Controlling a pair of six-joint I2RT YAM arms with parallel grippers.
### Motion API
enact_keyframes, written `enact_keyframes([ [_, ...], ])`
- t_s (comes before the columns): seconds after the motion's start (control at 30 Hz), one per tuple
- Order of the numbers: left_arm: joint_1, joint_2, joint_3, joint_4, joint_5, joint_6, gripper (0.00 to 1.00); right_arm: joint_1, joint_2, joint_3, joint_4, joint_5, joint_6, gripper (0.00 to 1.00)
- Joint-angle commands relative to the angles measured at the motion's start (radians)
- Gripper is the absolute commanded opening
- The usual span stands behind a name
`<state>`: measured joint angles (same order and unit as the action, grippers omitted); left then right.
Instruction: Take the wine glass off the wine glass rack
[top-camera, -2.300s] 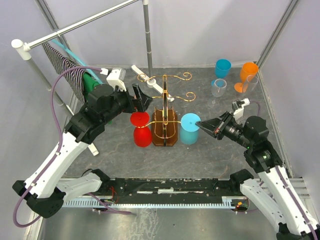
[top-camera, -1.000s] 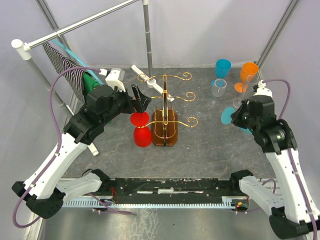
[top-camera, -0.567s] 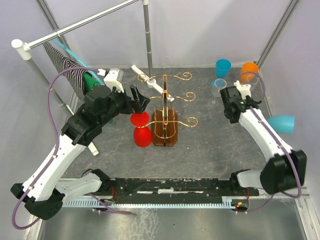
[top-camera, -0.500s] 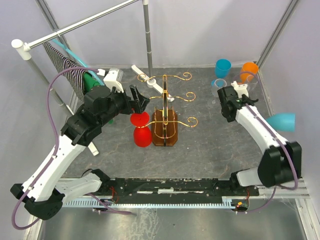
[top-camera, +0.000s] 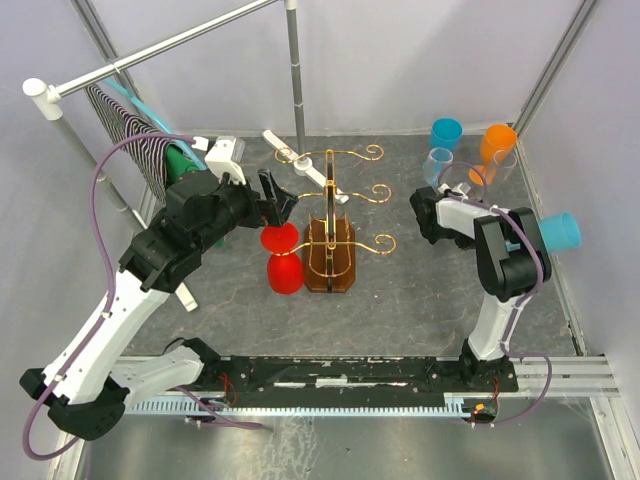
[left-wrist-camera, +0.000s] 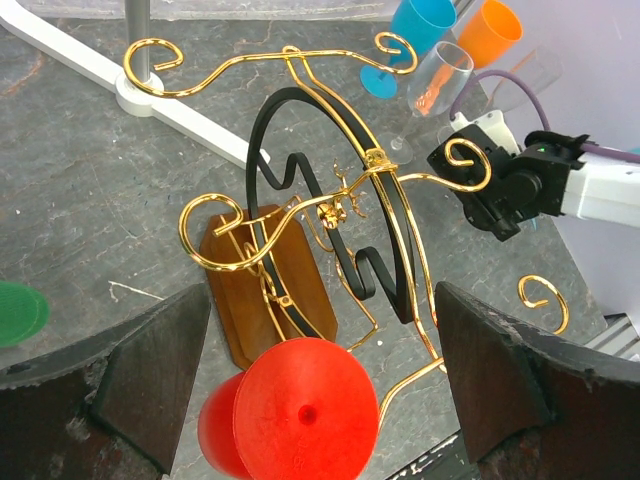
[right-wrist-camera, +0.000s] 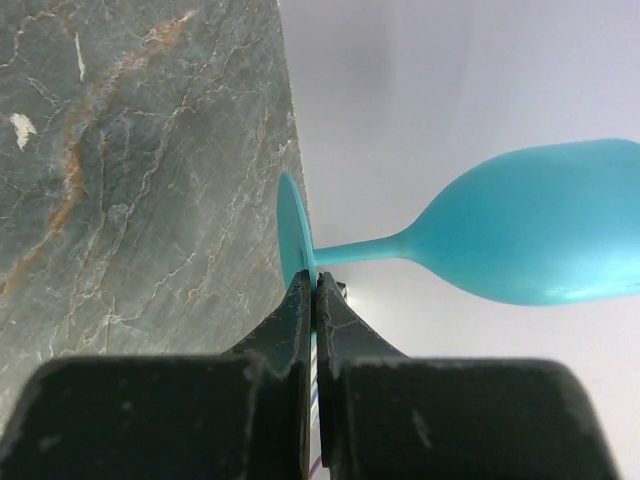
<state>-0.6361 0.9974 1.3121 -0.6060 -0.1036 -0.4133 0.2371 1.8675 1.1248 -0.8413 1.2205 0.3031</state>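
Observation:
The gold wire wine glass rack (top-camera: 331, 205) stands mid-table on its brown wooden base (top-camera: 330, 268). A red wine glass (top-camera: 282, 256) hangs upside down on its left arm. My left gripper (top-camera: 279, 198) is open just behind and above that glass. In the left wrist view the red glass (left-wrist-camera: 298, 412) lies between my spread fingers (left-wrist-camera: 130, 372), untouched, with the rack (left-wrist-camera: 330, 205) beyond it. My right gripper (right-wrist-camera: 313, 285) is shut on the foot of a teal wine glass (right-wrist-camera: 530, 235). It holds this teal glass (top-camera: 560, 231) sideways in the air at the far right, clear of the rack.
A blue glass (top-camera: 445, 135), an orange glass (top-camera: 496, 144) and two clear glasses (top-camera: 437, 166) stand at the back right. A grey pole frame (top-camera: 295, 70) with a striped cloth (top-camera: 135, 140) is at the back left, its white foot (top-camera: 300, 168) behind the rack.
My right arm drew the teal glass off the rack's right side and swung it out to the far right. My left arm and the red glass have barely moved.

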Motion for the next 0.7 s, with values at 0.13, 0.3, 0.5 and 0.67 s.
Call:
enact_keyframes([
  [0.13,0.003,-0.026,0.025,0.008,-0.024,0.042,0.99,0.016,0.077,0.025,0.028,0.088,0.056,0.01],
  [0.3,0.003,-0.026,0.029,0.004,-0.025,0.045,0.99,0.034,0.070,-0.014,0.069,0.079,0.062,0.00],
  [0.5,0.002,-0.019,0.026,0.009,-0.021,0.043,0.99,0.053,0.052,-0.033,0.087,0.103,0.051,0.00],
  [0.67,0.003,-0.014,0.022,0.014,-0.020,0.041,0.99,0.060,0.026,-0.042,0.087,0.103,0.049,0.01],
])
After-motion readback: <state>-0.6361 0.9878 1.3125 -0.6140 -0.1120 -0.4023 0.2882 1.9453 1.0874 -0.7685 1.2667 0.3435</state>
